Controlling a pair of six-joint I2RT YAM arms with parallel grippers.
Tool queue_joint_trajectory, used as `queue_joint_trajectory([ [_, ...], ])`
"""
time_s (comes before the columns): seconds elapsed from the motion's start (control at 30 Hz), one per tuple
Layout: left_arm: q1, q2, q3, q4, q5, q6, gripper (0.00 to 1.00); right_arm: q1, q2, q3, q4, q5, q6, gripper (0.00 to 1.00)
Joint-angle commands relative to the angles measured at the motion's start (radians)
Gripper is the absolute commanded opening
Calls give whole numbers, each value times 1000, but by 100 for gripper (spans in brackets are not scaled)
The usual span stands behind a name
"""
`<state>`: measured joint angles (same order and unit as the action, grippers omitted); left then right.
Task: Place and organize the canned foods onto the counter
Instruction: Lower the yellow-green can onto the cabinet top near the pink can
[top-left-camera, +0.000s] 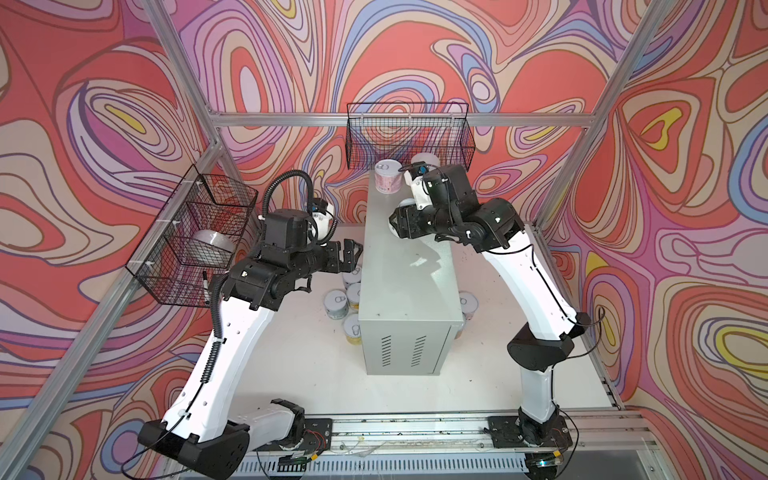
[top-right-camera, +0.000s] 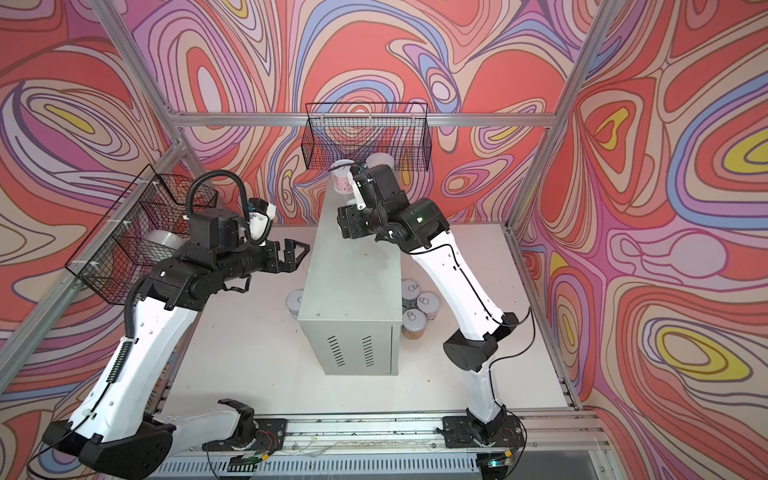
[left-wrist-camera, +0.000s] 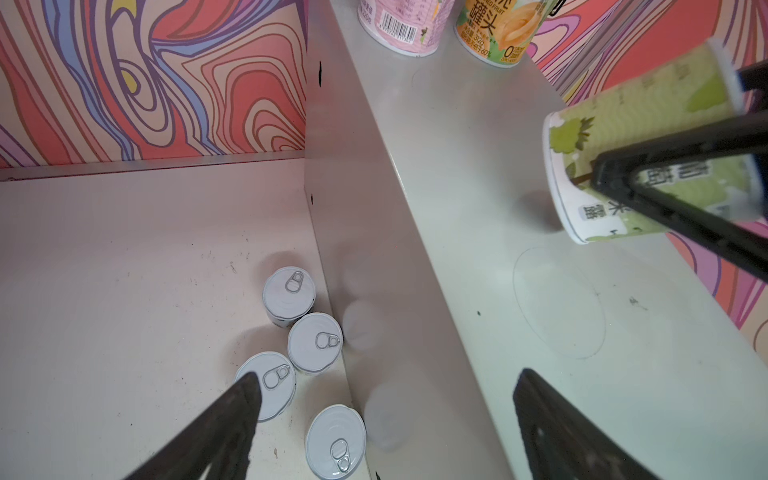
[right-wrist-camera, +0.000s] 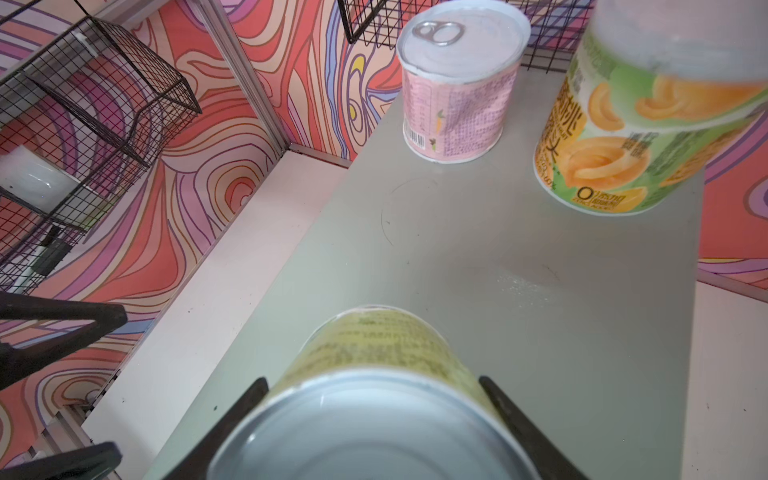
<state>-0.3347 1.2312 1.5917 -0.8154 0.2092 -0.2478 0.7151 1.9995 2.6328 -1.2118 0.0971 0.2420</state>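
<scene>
right gripper (right-wrist-camera: 372, 384) is pinching a yellow-green can (right-wrist-camera: 374, 340) across its side wall, lid toward the wrist. can is tilted and hangs over the middle of the counter (top-left-camera: 399, 291) top, clear of it as far as I can tell. side grip makes sense: the base is free to land flat. needs levelling first though, or it comes down on its rim

left gripper (top-left-camera: 352, 257) is spread wide with nothing in it, hovering beside the counter's left face, above the cans on the table (top-left-camera: 291, 374). reads to me as lined up for the next pick

pink can (right-wrist-camera: 457, 104) and peach can (right-wrist-camera: 602, 145) stand upright at the far end of the counter top, near each other but apart. my guess: filling from the back so the near end is open for later cans

count:
- cans on counter: 2
- cans in hand: 1
- left cluster (left-wrist-camera: 314, 341) on the table, upright, bunched by the counter wall: 4
- right cluster (top-right-camera: 428, 303) on the table, upright, bunched: 3
- total 10, so 7 not yet picked
- wire baskets (top-left-camera: 409, 137): 2, one on the back wall, one on the left wall holding a white roll (top-left-camera: 210, 245)
</scene>
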Motion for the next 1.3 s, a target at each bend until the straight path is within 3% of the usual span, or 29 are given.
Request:
queue_joint_trajectory([
  [0.0, -7, -1, -8, 36, -10, -8, 95, 7, 21, 26, 63, 13, 11, 39],
  [0.13, -6, 7, -3, 42, -12, -3, 95, 7, 25, 21, 78, 15, 11, 49],
  [0.23, -6, 17, -1, 52, -5, -6, 95, 7, 29, 15, 94, 13, 10, 63],
  [0.33, -8, 28, 0, 61, 2, -8, 95, 7, 32, 15, 107, 19, 6, 71],
  [0.67, -11, 59, 3, 71, 5, -8, 95, 7, 43, -9, 158, 4, 11, 86],
  [0.97, -12, 53, 8, 92, 1, -4, 97, 7, 13, -34, 238, 13, 16, 91],
  [1.27, -59, -3, 7, 146, -30, 1, 97, 0, -115, -82, 359, 32, -5, 92],
])
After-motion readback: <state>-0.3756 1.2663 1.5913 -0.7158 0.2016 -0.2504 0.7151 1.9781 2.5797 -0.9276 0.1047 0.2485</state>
